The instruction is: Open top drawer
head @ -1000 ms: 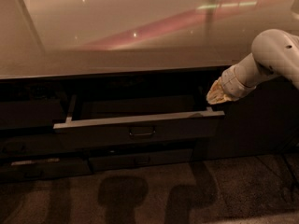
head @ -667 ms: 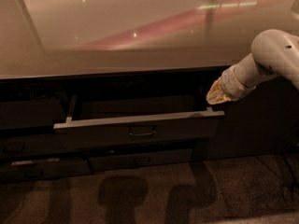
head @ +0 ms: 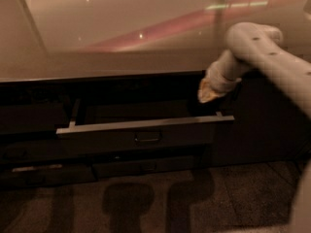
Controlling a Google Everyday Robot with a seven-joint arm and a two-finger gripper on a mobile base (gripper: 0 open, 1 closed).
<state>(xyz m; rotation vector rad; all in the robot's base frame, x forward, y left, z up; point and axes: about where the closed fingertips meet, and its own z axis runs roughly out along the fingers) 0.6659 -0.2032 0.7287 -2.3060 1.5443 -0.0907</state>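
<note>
While top drawer (head: 146, 136) sits part open, interior dark, gripper (head: 203, 103) over right end.

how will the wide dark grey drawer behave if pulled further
Likely slides straight, not swings: the wide dark grey top drawer already stands partly out on a side rail. Its flat front looks stiff. The gripper is above its right end, so an off-centre pull might skew it.

gripper (head: 204, 99) over top drawer (head: 146, 131) — right end, countertop (head: 121, 57) above
</note>
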